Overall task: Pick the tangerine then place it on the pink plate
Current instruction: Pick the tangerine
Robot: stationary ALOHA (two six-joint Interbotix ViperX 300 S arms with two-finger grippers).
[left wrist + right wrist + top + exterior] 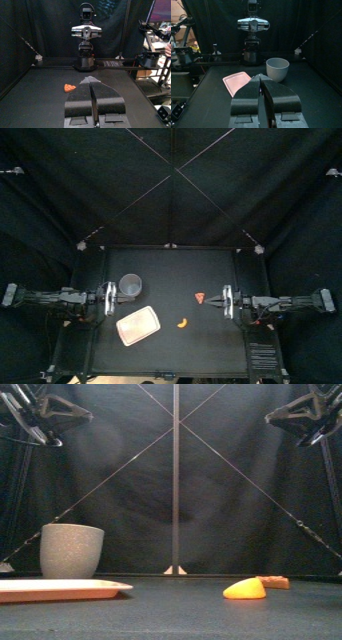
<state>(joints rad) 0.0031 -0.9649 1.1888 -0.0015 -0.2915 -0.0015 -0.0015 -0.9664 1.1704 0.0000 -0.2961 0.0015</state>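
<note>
Four things sat on the small black table (214,353), black curtains (171,188) behind; a flat pink plastic tray (138,326), a tall grey speckled cup (131,282), a small red triangular toy (201,298), and the orange tangerine wedge (182,323) just beside the tray; it lay between and forward of the left gripper (91,80) and right gripper (261,76), both pressed closed, empty.
</note>
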